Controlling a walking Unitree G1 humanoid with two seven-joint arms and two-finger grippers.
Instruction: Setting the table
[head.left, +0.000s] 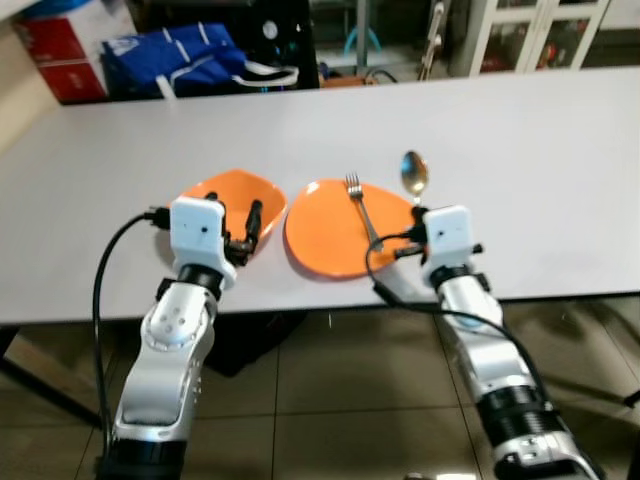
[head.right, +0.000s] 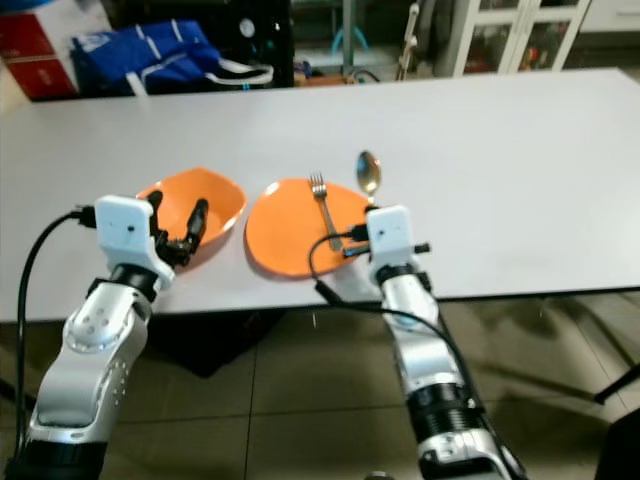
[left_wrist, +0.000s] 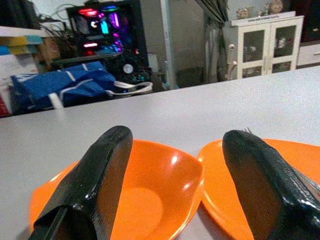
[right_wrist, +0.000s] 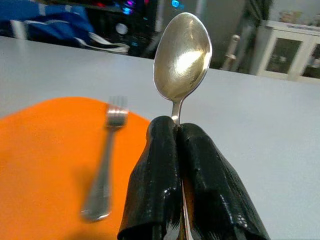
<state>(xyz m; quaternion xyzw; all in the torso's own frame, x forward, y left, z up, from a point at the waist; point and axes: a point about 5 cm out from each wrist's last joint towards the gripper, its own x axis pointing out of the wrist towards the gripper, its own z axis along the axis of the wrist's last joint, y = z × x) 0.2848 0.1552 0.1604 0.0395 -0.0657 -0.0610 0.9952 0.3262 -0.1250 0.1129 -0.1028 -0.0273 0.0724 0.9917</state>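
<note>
An orange bowl (head.left: 225, 193) and an orange plate (head.left: 330, 240) sit side by side near the front edge of the white table (head.left: 520, 160). A silver fork (head.left: 361, 207) lies on the plate's right part, tines pointing away from me. My right gripper (right_wrist: 176, 126) is shut on the handle of a silver spoon (right_wrist: 182, 50), which sticks out beyond the fingertips, just right of the plate (right_wrist: 45, 165) and fork (right_wrist: 106, 152). My left gripper (head.left: 238, 222) is open over the bowl's near rim, nothing between its fingers (left_wrist: 95, 185); the bowl (left_wrist: 150, 195) is empty.
Behind the table's far edge stand a blue bag (head.left: 175, 55), a red box (head.left: 62, 62) and a white glass-door cabinet (head.left: 530, 30). The table's right half is bare. Below its front edge is tiled floor (head.left: 340, 400).
</note>
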